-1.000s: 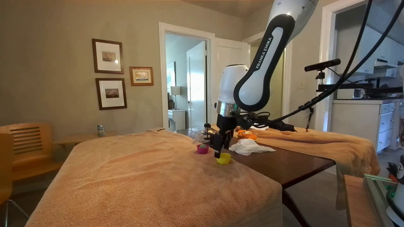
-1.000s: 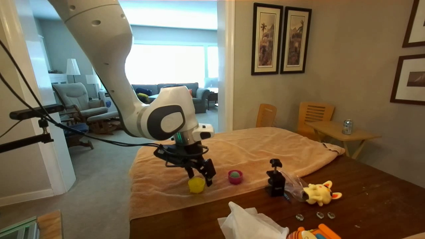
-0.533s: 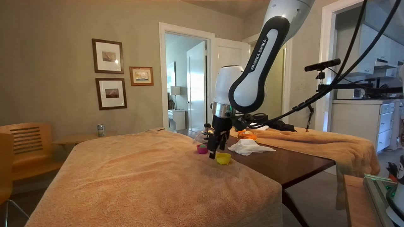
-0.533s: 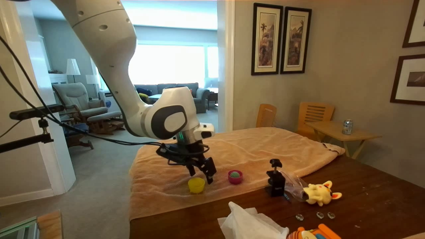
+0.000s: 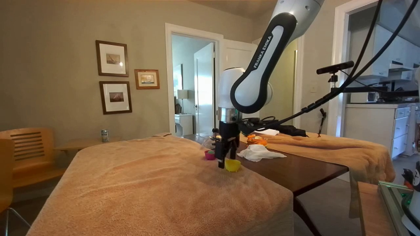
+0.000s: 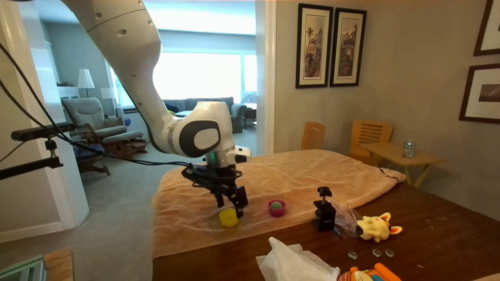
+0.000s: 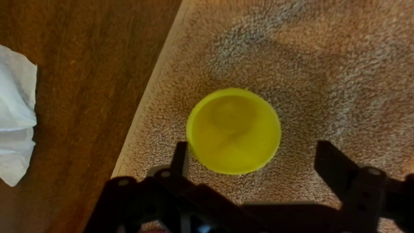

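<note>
Jaws and yellow cup point(image 7: 233, 132) have shifted slightly since half a second ago — the jaws stand spread wide and released, the cup just beside them on the towel point(image 7: 307, 106) — and a pink cup point(image 6: 277, 213) sits near them.

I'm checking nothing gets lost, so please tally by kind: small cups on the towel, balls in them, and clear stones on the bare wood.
Cups: 2 (yellow cup, pink cup)
Balls: 1 (green ball, in the pink cup)
Clear stones: 3
Total: 6
</note>
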Robot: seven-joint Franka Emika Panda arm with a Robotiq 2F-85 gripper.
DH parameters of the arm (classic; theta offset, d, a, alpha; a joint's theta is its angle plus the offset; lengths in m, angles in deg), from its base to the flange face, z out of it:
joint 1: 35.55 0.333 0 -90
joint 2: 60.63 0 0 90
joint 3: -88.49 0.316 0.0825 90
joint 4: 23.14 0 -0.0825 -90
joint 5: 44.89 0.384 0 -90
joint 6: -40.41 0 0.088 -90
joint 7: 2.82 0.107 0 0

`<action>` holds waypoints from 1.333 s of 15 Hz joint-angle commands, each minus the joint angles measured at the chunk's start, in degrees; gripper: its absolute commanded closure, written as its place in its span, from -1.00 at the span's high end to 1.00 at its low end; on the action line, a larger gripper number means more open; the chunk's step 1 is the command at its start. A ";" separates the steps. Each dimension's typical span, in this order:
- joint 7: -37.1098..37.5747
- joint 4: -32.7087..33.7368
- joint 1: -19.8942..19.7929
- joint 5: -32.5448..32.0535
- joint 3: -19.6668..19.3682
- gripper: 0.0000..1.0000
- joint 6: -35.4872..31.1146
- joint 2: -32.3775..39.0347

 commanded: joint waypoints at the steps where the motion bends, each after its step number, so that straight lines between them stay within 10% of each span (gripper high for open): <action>1: 2.23 1.90 0.03 0.79 0.17 1.00 2.49 0.37; 20: -2.52 1.72 -2.02 -0.01 1.81 1.00 4.04 -0.51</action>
